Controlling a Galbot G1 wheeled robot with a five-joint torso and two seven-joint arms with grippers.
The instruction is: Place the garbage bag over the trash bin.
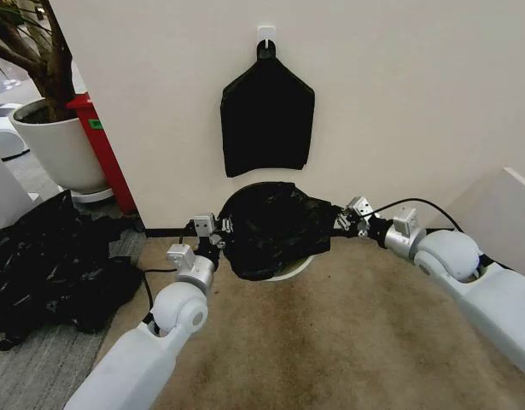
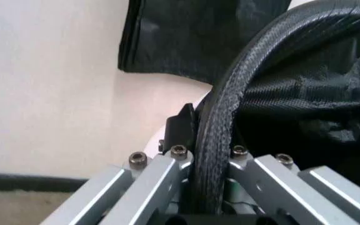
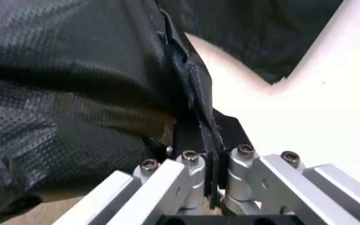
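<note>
The glossy black garbage bag [image 1: 275,224] is stretched wide between my two grippers, over the top of the cream-white trash bin [image 1: 298,268], of which a strip of rim shows below the bag. My left gripper [image 1: 221,236] is shut on the bag's left edge. In the left wrist view the rolled edge of the bag [image 2: 221,108] runs down into the left gripper [image 2: 206,157]. My right gripper [image 1: 341,220] is shut on the bag's right edge. The right wrist view shows the bag's edge [image 3: 196,89] pinched in the right gripper [image 3: 210,159].
A flat black bundle [image 1: 267,120] hangs from a hook on the wall just above the bin. A big black plastic heap [image 1: 49,265] lies on the floor at left, behind it a white plant pot [image 1: 57,145] and a red object [image 1: 107,158]. A white box [image 1: 501,201] stands at right.
</note>
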